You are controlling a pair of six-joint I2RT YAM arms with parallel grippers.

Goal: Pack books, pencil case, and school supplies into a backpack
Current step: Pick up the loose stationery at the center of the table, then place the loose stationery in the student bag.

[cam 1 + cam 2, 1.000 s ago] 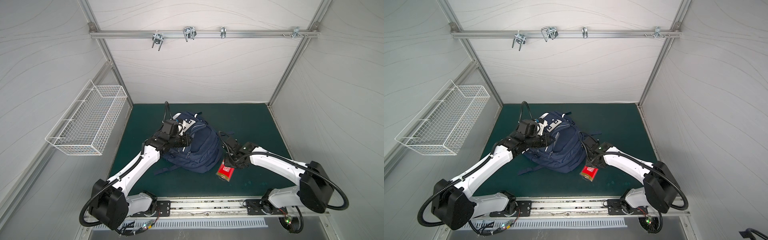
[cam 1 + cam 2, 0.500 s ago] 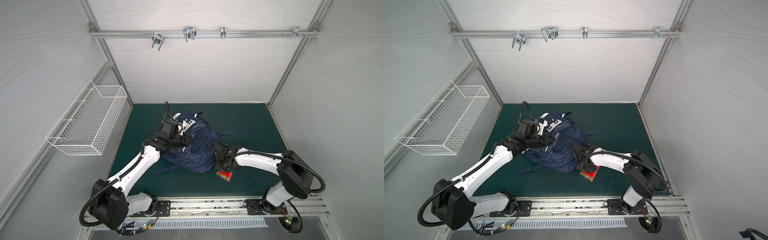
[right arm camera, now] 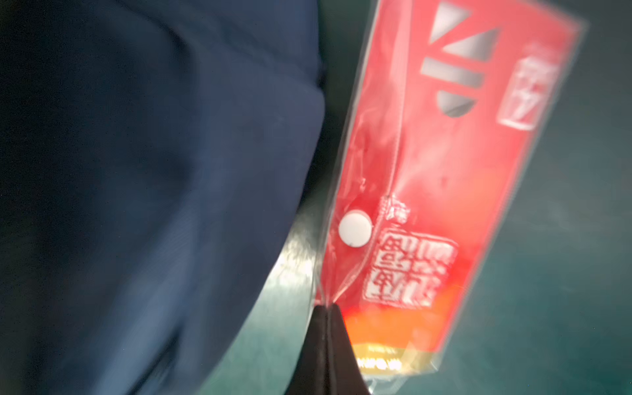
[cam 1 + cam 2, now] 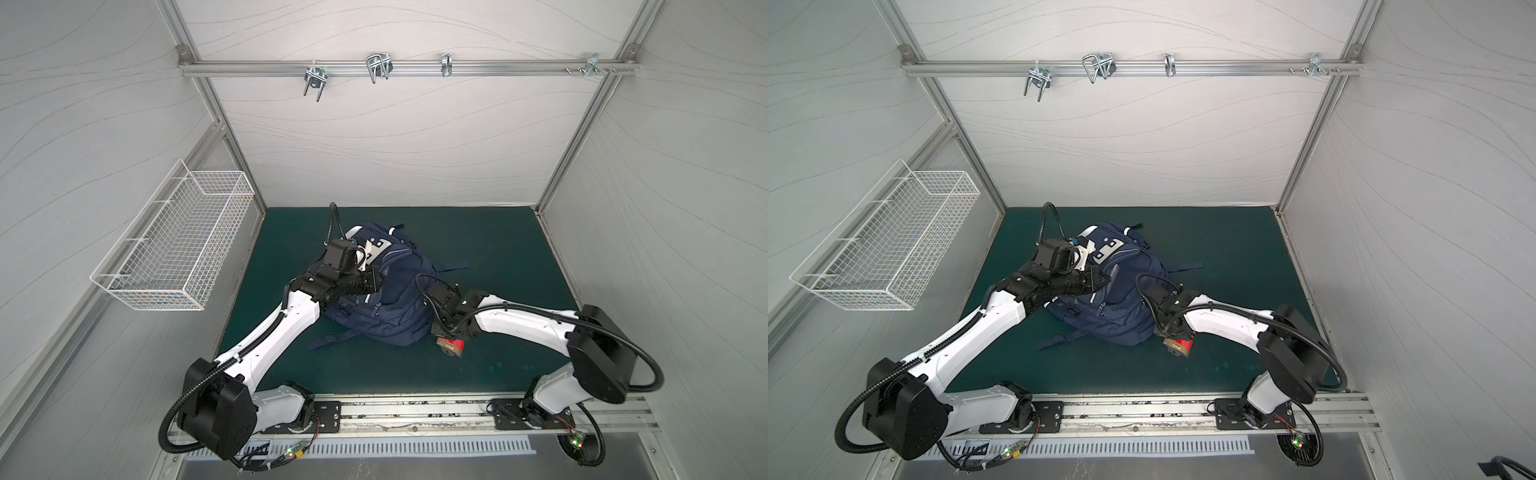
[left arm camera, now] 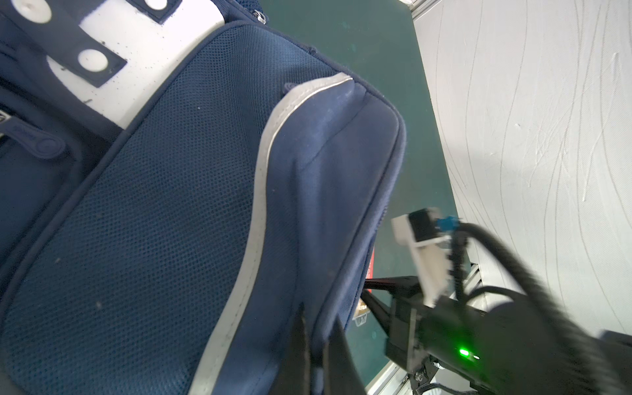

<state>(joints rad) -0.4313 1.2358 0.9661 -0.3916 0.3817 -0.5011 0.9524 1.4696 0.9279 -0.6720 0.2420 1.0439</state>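
Right wrist view: my right gripper (image 3: 327,309) is pinched closed on the thin edge of the clear plastic box (image 3: 444,171) with its red contents. The box hangs just beside the navy backpack (image 3: 154,171), over the green surface (image 3: 574,256); I cannot tell whether it touches down. My left gripper (image 5: 318,342) is clamped on a fold of backpack fabric near a white stripe.

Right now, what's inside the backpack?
Nothing inside shows: the backpack is covered by its own navy fabric. A red packet is outside, beside it, pinched by the right gripper.
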